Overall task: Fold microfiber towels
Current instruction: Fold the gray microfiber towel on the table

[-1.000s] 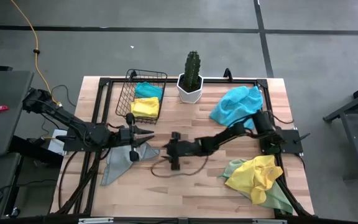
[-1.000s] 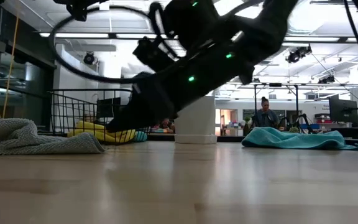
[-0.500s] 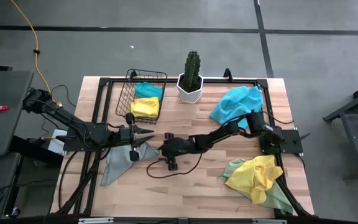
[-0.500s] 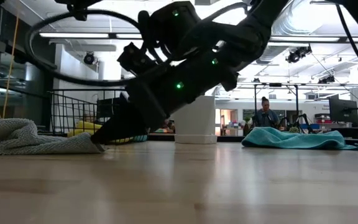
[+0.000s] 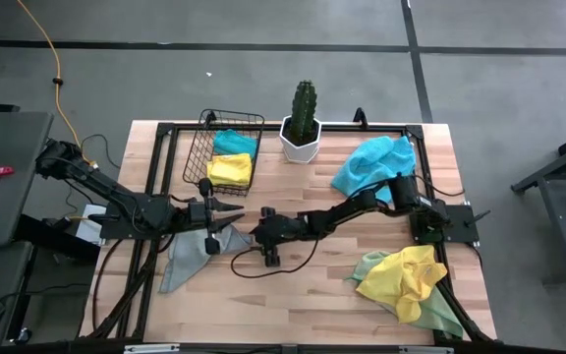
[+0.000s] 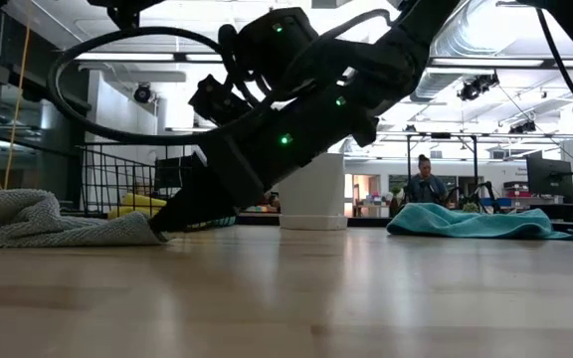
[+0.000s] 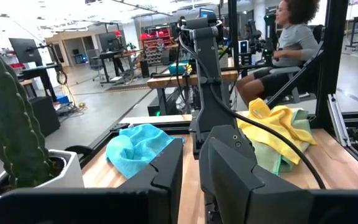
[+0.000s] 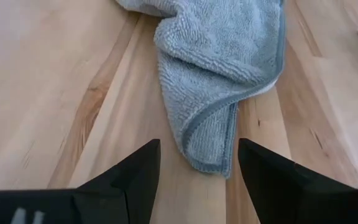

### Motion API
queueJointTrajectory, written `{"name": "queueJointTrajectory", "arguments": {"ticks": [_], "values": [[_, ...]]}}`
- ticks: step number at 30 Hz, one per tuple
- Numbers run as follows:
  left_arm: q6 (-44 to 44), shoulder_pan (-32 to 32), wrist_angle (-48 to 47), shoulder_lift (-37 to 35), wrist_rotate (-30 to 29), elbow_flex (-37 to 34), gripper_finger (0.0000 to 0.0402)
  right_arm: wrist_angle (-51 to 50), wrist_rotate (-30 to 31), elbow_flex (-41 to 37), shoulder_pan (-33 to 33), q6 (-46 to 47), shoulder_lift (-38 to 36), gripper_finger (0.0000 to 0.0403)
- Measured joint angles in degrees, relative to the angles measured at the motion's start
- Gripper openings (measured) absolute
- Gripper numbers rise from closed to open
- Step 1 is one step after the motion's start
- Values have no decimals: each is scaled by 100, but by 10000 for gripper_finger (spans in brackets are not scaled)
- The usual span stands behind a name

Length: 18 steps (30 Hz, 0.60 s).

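Grey towel [image 5: 193, 254] lying crumpled on table [image 5: 303, 295], one corner straight ahead of right gripper [image 5: 254, 233], between its spread fingers [image 8: 129, 177], not touching. Left gripper [image 5: 232, 212] high above table, fingers near together; grip not clear. Further right: blue towel [image 5: 371, 162], yellow towel [image 5: 401, 273].

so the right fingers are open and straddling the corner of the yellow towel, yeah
Not quite: the towel is grey, not yellow. The right wrist view shows the right gripper with open fingers either side of the folded corner of the grey towel. In the high view the loose yellow towel lies near the right arm's base.
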Motion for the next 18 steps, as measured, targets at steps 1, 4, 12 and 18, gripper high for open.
{"name": "queueJointTrajectory", "arguments": {"ticks": [1, 4, 12, 18], "values": [[0, 0, 0, 0, 0, 0, 70, -6, 1, 0, 0, 2, 0, 209], [0, 0, 0, 0, 0, 0, 70, 146, -1, 4, 0, 122, 113, 209], [53, 0, 24, 0, -20, 0, 72, 106, -80, 255, -2, 220, 391, 207], [57, 2, 0, 0, -23, 0, 72, -709, 233, 568, 67, -109, 344, 123]]}}
